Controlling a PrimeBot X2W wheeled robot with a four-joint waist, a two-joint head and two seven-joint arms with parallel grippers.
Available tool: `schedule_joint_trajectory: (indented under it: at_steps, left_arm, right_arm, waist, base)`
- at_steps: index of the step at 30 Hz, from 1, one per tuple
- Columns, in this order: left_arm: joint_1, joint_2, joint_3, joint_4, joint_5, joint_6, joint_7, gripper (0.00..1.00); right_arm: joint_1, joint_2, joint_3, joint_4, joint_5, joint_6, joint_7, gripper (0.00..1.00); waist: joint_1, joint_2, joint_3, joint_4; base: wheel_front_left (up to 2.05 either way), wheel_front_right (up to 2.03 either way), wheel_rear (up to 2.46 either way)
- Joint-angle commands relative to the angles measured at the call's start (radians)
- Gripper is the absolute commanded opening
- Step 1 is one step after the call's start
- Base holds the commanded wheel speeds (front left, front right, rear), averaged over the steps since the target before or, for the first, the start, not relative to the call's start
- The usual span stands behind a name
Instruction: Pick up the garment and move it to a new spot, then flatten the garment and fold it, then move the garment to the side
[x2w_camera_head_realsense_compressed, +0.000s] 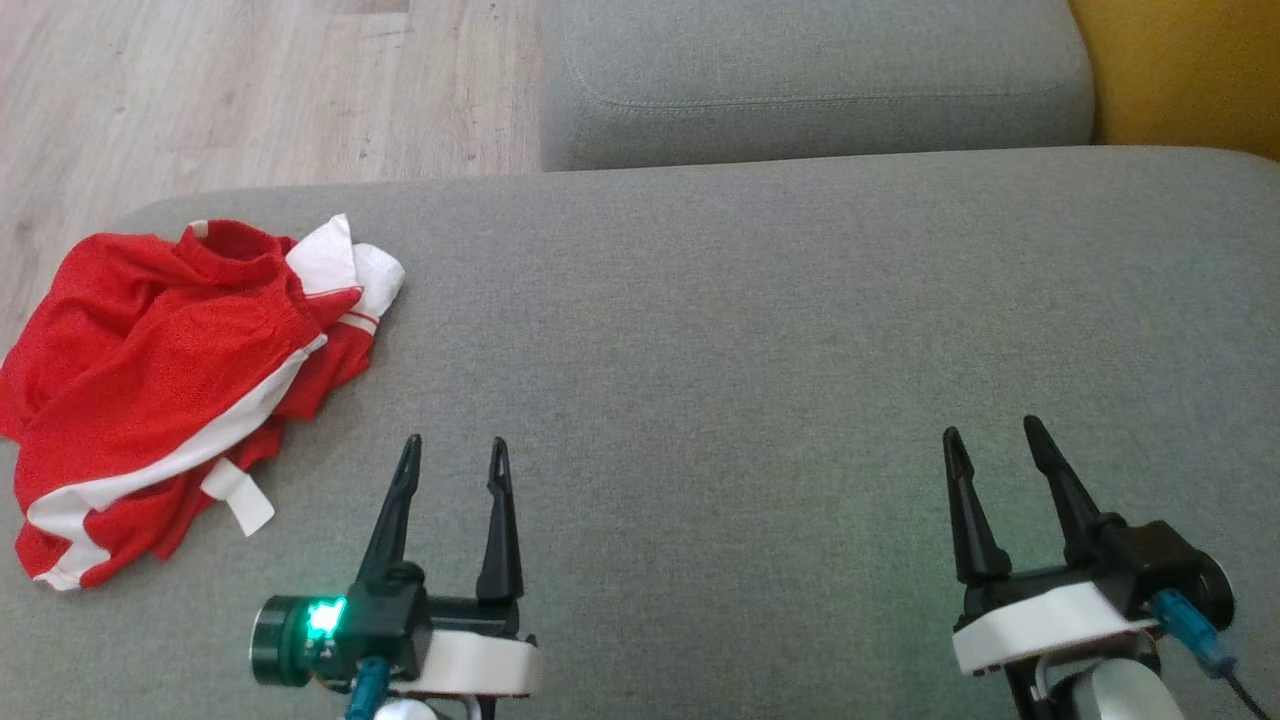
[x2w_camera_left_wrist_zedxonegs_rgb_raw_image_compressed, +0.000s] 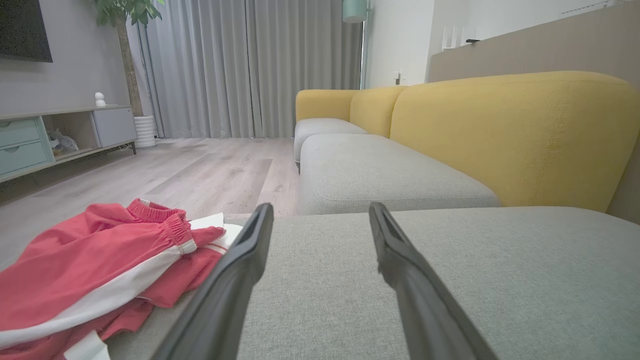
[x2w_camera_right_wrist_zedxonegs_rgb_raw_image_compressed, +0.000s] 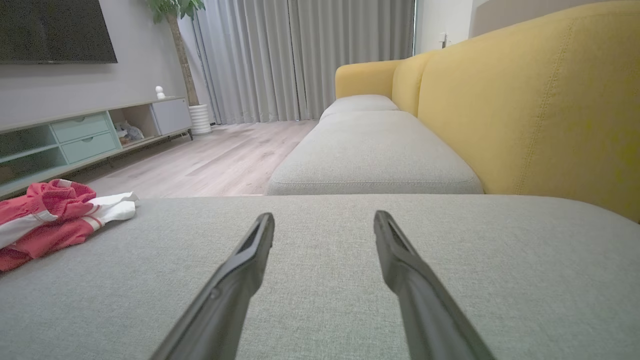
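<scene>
Head view: the left gripper (x2w_camera_head_realsense_compressed: 455, 440) sits at about 7 o'clock in the frame and the right gripper (x2w_camera_head_realsense_compressed: 990, 427) at about 5 o'clock. Both are over the grey seat cushion (x2w_camera_head_realsense_compressed: 700, 320), with their long dark fingers pointing toward 12 o'clock. Each pincer stands wide apart, with bare cushion fabric showing between its fingers, and neither holds anything. Whether the fingertips hover above the cushion or rest on it cannot be told. A green light (x2w_camera_head_realsense_compressed: 325, 615) glows on the body of the left gripper. The garment (x2w_camera_head_realsense_compressed: 150, 380), red with white stripes and panels, lies crumpled in a heap at 9 o'clock in the frame, on the cushion's left end. A white label (x2w_camera_head_realsense_compressed: 240, 500) sticks out at the heap's 5 o'clock side. From the left gripper the garment lies at roughly 10 o'clock, near but apart from the fingers. From the right gripper it is well apart, toward 9 o'clock. In the left wrist view the heap lies at 8 o'clock, partly hidden behind the left-hand finger. In the right wrist view it sits at 9 o'clock by the frame's edge. A second grey cushion (x2w_camera_head_realsense_compressed: 800, 80) lies at 12 o'clock, a yellow backrest (x2w_camera_head_realsense_compressed: 1180, 70) at 1 o'clock and wooden floor (x2w_camera_head_realsense_compressed: 250, 90) at 11 o'clock.
</scene>
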Motion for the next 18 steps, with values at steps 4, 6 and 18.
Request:
schedule_joint_trajectory:
  at_steps: [4,6,18]
  left_arm:
    - [-0.055,0.006,0.016,-0.036,0.068,0.025,-0.025,1.00]
    - [-0.056,0.005,0.013,-0.038,0.087,0.029,-0.031,1.00]
    - [-0.049,0.000,0.036,-0.035,0.102,0.023,-0.039,1.00]
  right_arm:
    - [-0.041,-0.013,0.013,-0.031,-0.089,-0.001,-0.027,1.00]
    - [-0.040,-0.013,0.009,-0.025,-0.116,-0.001,-0.033,1.00]
    - [-0.037,-0.014,-0.008,-0.006,-0.140,-0.001,-0.040,1.00]
  waist:
    - [0.0000,0.0000,-0.003,0.002]
    - [0.0000,0.0000,-0.005,0.002]
    - [0.0000,0.0000,-0.010,-0.001]
  base:
    - [0.00,0.00,0.00]
    - [0.00,0.00,0.00]
    - [0.00,0.00,0.00]
